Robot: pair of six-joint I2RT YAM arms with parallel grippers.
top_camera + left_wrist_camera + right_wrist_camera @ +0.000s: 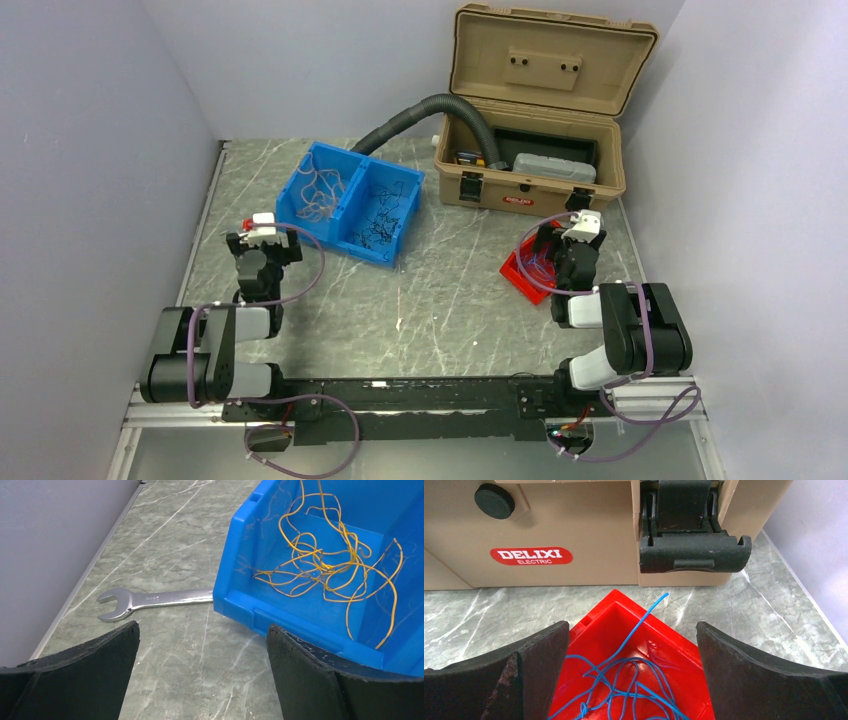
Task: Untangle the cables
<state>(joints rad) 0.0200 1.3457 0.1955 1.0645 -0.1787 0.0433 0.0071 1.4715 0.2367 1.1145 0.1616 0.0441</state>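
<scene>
A tangle of yellow cables (325,565) lies in the left compartment of a blue bin (240,600); from above these cables (318,190) look pale. Black cables (385,215) fill the bin's right compartment. Blue cables (639,680) lie tangled in a small red bin (684,645), one end sticking up over its far corner. My left gripper (202,640) is open and empty over bare table, just left of the blue bin (350,205). My right gripper (633,645) is open and empty, hovering over the red bin (515,270).
A steel wrench (150,600) lies on the table against the blue bin's left wall. An open tan toolbox (530,150) stands at the back right, close behind the red bin, with a black corrugated hose (420,110) running into it. Walls close in left and right.
</scene>
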